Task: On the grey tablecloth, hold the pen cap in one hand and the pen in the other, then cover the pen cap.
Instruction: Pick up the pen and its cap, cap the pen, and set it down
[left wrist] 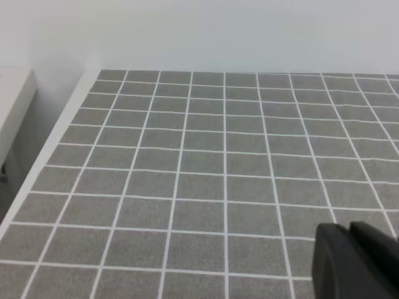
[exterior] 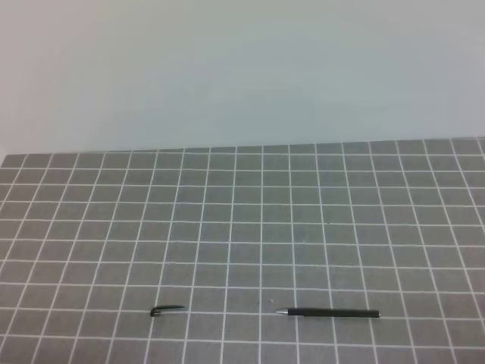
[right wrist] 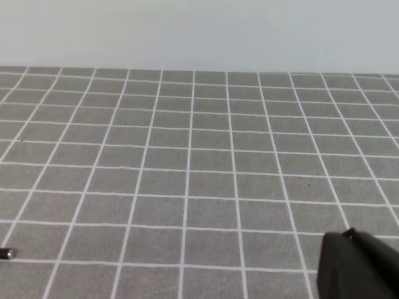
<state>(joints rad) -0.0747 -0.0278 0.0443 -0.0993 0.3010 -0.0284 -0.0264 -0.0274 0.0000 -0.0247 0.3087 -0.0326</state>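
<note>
You've got both grippers, left gripper (left wrist: pixel 356 261) & right gripper (right wrist: pixel 358 265), pressed together, holding nothing; pen cap (exterior: pixel 167 310) & pen (exterior: pixel 328 312) lie apart on the grey tablecloth (exterior: pixel 242 220), out ahead, ready for one each.

The grey tablecloth (exterior: pixel 242 227) bears the pen cap (exterior: pixel 167 310) and the pen (exterior: pixel 328 312), apart.

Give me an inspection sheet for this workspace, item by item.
Surface: grey tablecloth with white grid lines, lying flat.
Job's things: pen cap lies near the front edge, left of the pen, apart from it; the pen's silvery tip points toward the cap.
Clutter: nothing seen.
Grippers: left gripper and right gripper each show as dark shapes at the wrist views' lower right corners, jaws shut, holding nothing.
Cables: nothing seen.
Surroundings: plain pale wall behind.
</note>
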